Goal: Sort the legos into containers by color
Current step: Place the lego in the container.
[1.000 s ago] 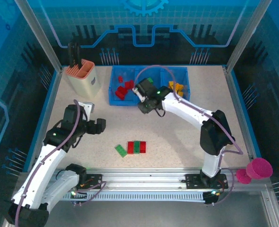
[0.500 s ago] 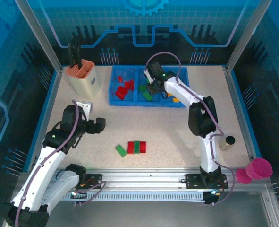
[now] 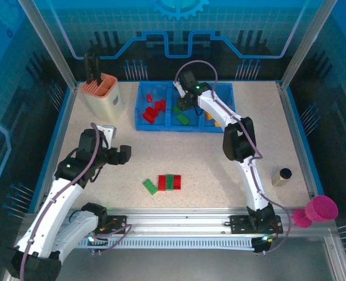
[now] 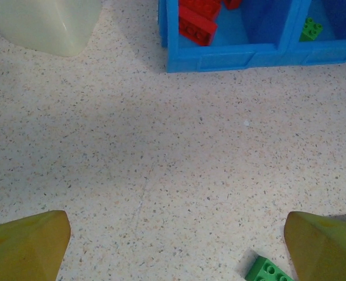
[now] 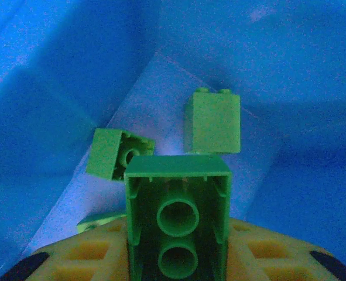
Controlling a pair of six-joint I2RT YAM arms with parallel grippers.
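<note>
Right wrist view shows the relation that matters. The right gripper (image 5: 177,257) has its jaws closed on the near end of a green brick (image 5: 177,205). The brick's hollow underside faces the camera, with its two tubes one above the other in the picture, so its long axis runs out from the fingers toward the tray floor. Beyond it three loose green bricks (image 5: 212,123) lie on that blue floor, apart from the held one, with blue walls rising on either side. In the top external view the right gripper (image 3: 182,99) hangs over the middle compartment (image 3: 188,126) of the blue tray (image 3: 155,127). It sits between the red bricks (image 3: 154,111) in the left compartment and the orange bricks (image 3: 215,119) in the right one. I judge the held brick to be over its own colour already, so the coming move needs only a parting of the jaws and no sideways travel. A short row of bricks (image 3: 169,182) lies on the table (image 3: 219,164) near its front edge, and the left gripper (image 3: 121,155) is much the nearer arm to them. In the left wrist view the left gripper (image 4: 175,252) has its jaws wide apart and empty. A stray green brick (image 4: 268,272) lies just inside the fingertip at the right of that picture.
</note>
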